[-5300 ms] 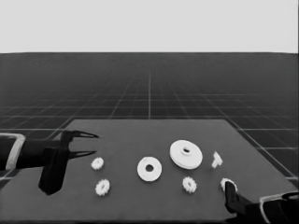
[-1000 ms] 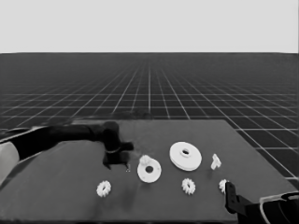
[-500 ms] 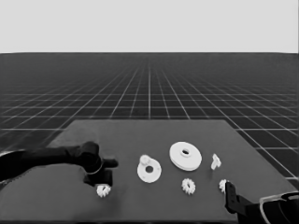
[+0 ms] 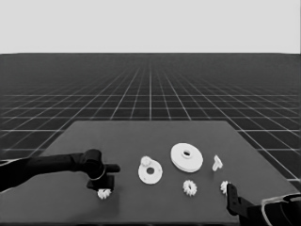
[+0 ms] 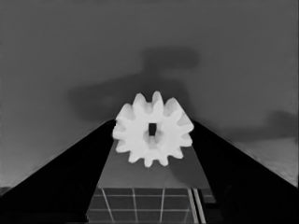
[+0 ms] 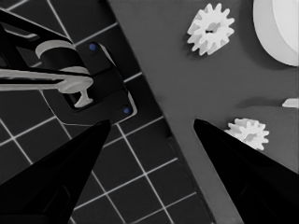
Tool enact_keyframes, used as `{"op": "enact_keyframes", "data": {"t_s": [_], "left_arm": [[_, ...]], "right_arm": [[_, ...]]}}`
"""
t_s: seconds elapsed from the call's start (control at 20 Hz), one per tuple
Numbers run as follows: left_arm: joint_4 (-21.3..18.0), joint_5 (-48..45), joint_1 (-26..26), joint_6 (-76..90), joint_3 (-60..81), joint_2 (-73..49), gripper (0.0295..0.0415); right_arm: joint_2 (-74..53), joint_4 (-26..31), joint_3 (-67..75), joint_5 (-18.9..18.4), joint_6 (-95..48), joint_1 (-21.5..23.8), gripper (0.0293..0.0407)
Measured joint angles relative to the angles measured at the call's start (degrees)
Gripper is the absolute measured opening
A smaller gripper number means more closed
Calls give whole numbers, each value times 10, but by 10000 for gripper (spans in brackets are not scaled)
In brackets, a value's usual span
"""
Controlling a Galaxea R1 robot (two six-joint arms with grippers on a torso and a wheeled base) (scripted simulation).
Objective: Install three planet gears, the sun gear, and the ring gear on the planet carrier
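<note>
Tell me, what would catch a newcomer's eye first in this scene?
Probably the left gripper, reaching in low over the table's front left part, its open fingers on either side of a small white gear lying flat. Next, the two white round parts near the middle: the larger round part, and the smaller round part beside it with one gear already sitting on it. The right gripper waits at the front right corner.

gears x4 (image 4: 104,193) | round parts x2 (image 4: 186,157) | thin pc x1 (image 4: 217,163)
</note>
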Motion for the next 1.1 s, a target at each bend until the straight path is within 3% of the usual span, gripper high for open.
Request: {"op": "enact_keyframes", "data": {"t_s": [0.4, 0.45, 0.55, 0.7, 0.9, 1.0, 1.1], "left_arm": [[0, 0, 0, 0, 0, 0, 312], [-47, 25, -45, -21, 44, -15, 313], [-102, 40, -107, -37, 73, -24, 312], [-127, 44, -133, -41, 80, -26, 312], [-133, 45, -139, -41, 81, -26, 312], [-144, 70, -152, -144, -44, 187, 312], [-148, 66, -155, -132, -132, 276, 312]], "right_arm": [[0, 0, 0, 0, 0, 0, 385], [0, 0, 0, 0, 0, 0, 385], [0, 0, 0, 0, 0, 0, 385], [0, 0, 0, 0, 0, 0, 385], [0, 0, 0, 0, 0, 0, 385], [0, 0, 0, 0, 0, 0, 385], [0, 0, 0, 0, 0, 0, 385]]}}
